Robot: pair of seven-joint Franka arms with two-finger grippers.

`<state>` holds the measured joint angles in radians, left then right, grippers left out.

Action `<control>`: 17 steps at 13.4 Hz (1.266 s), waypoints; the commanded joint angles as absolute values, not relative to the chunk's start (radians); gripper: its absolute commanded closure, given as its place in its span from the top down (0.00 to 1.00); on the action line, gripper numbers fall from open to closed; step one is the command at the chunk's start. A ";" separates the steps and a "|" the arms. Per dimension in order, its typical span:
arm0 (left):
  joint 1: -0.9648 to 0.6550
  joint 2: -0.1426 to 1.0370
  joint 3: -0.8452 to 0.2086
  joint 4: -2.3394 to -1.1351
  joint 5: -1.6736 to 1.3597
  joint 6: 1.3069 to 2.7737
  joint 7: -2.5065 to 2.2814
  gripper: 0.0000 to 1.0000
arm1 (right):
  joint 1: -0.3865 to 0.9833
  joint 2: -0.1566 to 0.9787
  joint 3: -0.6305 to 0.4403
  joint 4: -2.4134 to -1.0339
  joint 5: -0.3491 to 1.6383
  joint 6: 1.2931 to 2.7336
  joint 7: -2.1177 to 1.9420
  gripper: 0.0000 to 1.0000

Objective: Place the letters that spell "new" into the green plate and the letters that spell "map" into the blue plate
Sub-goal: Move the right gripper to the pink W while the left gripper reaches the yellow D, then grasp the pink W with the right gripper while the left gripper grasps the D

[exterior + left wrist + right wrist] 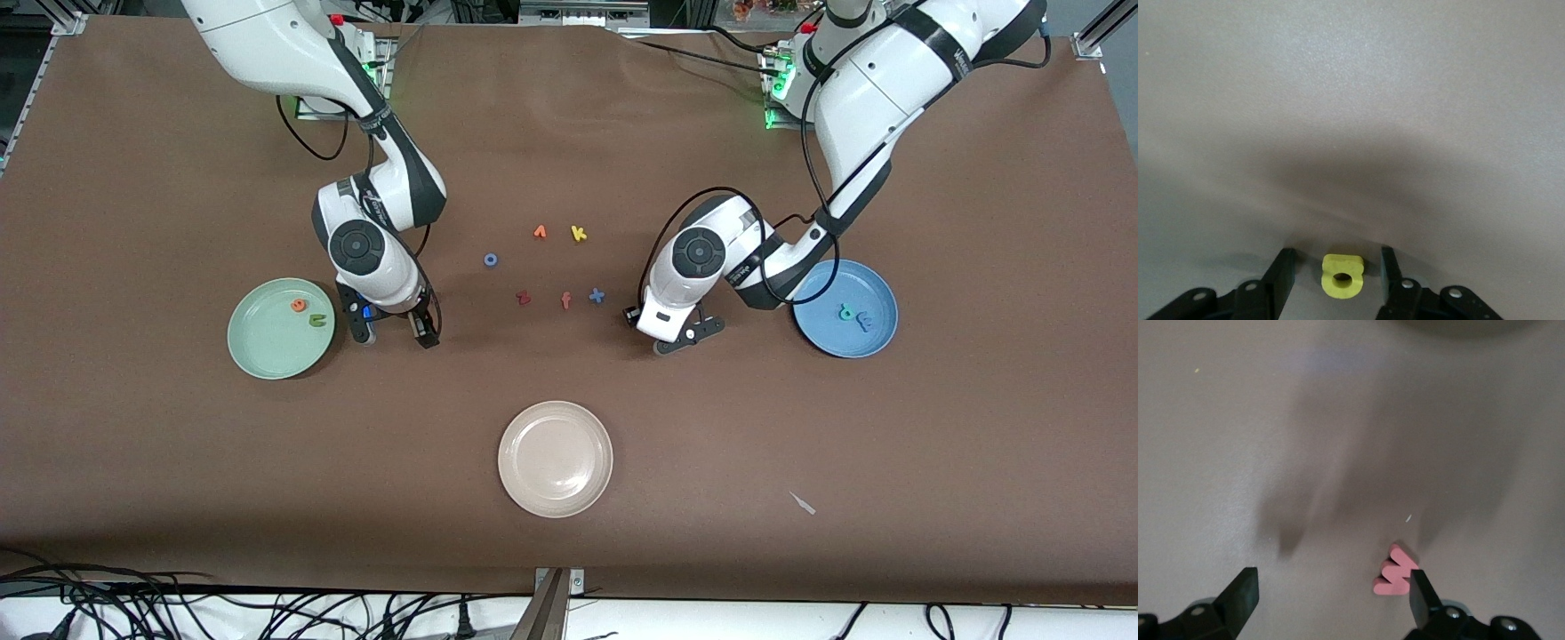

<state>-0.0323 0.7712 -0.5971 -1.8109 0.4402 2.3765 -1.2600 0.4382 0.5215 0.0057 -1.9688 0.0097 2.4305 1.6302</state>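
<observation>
The left gripper [1337, 273] is seen low over the table [800, 444], its jaws parted with the yellow "a" [1342, 275] between them, untouched. The right gripper [1331, 590] is spread wide, the pink "w" [1395, 573] against one finger. The green plate [258, 356], centre left, carries "e" [300, 305] and "n" [316, 319]; the blue plate [822, 342], centre right, "p" [846, 311] and "m" [863, 322].

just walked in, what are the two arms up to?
Sorting foam letters into plates. The left tool is low at the table beside the blue plate, fingers either side of the yellow "a", not yet touching it. The right tool is open beside the green plate, one finger next to the pink "w". Each plate already holds two letters.
</observation>
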 commanded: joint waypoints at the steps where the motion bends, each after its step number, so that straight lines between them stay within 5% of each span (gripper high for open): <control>1: -0.055 0.784 -0.578 -1.789 0.466 2.378 -1.259 0.50 | 0.457 0.532 0.000 -1.953 0.018 2.424 1.684 1.00; 9: -0.046 0.767 -0.581 -1.789 0.468 2.365 -1.258 0.09 | 0.466 0.434 0.000 -2.115 0.006 2.529 1.684 1.00; 13: 0.047 0.678 -0.641 -1.787 0.443 2.266 -1.154 0.08 | 0.466 0.420 0.002 -2.216 0.003 2.677 1.675 0.99; 17: 0.416 0.646 -0.908 -1.787 0.394 1.987 -0.877 0.10 | 0.466 0.422 0.002 -2.230 0.003 2.678 1.657 0.87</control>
<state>0.2605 0.6763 -0.8159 -1.7650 0.4270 2.0903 -1.0224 0.4592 0.4499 0.0058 -2.1928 0.0082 2.6612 1.6689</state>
